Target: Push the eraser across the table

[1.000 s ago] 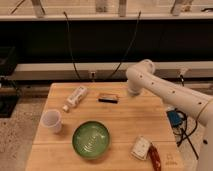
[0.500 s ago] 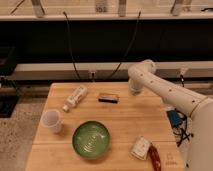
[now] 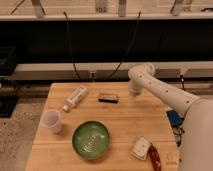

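1. We saw the gripper (image 3: 133, 93) near the table's (image 3: 125, 117) far edge, right of the eraser (image 3: 108, 98).
2. Since earlier, the arm barely shifted; the eraser stayed beside the white bottle (image 3: 75, 97).

White bottle (image 3: 75, 97) lying, clear cup (image 3: 52, 121), green bowl (image 3: 91, 139), white packet (image 3: 140, 148), red item (image 3: 154, 156).
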Available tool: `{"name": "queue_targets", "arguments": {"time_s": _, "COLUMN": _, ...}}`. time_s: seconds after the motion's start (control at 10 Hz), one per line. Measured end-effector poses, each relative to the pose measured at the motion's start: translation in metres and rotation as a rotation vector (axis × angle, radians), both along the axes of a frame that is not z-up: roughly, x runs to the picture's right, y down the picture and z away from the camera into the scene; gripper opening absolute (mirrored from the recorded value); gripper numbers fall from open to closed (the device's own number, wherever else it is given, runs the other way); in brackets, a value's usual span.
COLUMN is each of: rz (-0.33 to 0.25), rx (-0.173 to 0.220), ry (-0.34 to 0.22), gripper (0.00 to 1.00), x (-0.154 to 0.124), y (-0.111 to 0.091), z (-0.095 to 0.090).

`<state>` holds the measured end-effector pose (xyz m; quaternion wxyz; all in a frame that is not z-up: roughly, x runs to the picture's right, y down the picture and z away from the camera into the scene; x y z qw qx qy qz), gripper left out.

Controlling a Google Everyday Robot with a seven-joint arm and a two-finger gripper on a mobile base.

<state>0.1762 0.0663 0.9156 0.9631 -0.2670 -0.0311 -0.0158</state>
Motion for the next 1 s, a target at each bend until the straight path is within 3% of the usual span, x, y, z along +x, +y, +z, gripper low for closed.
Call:
{"name": "queue_targets", "arguments": {"time_s": 0.7, "rz": -0.043, "rx": -0.014, "ry": -0.011, "gripper": 0.0, "x": -0.021, "y": 0.011, "z": 0.029}}
{"name": "queue_targets", "arguments": {"time_s": 1.0, "rz": -0.089, "rx": -0.013, "ry": -0.045, "gripper": 0.0, "x": -0.057, "y": 0.011, "z": 0.037}}
